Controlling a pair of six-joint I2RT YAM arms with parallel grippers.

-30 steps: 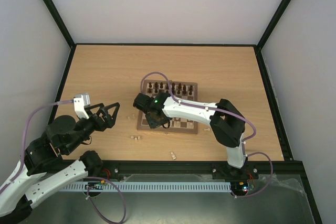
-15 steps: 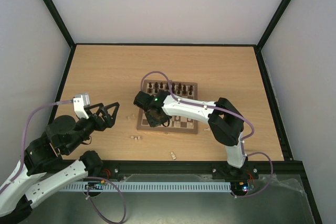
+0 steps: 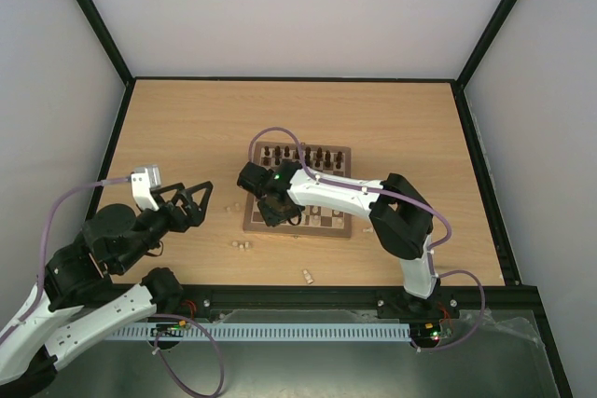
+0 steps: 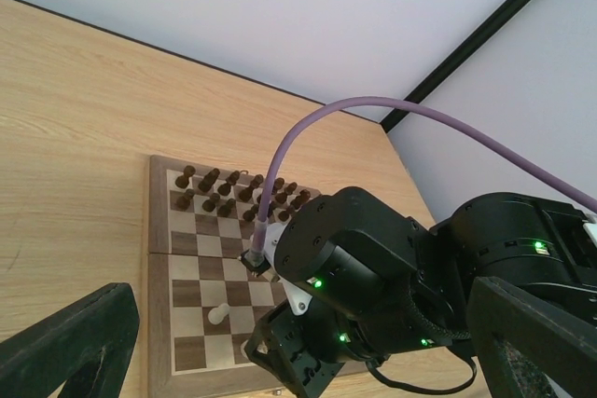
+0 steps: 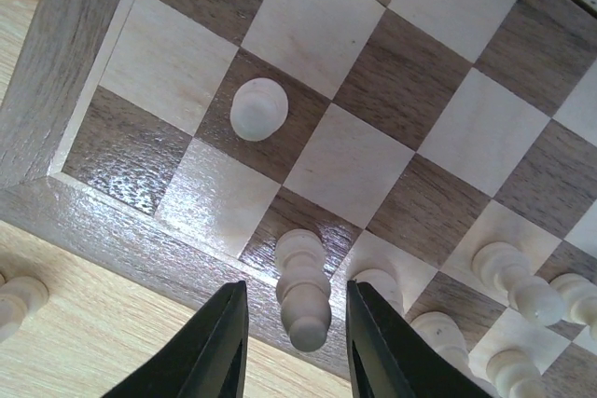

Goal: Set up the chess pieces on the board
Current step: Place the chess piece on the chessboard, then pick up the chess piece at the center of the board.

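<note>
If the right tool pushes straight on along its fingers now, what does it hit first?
The pale piece standing between the fingers of the right tool, which flank it with small gaps. Past that, probably the edge-row square of the board under it.

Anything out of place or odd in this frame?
Yes: a few pale pieces sit on the table, off the board. One is by its left edge and at least three are nearer the arms. They are too small to tell whether they stand upright or have toppled.
</note>
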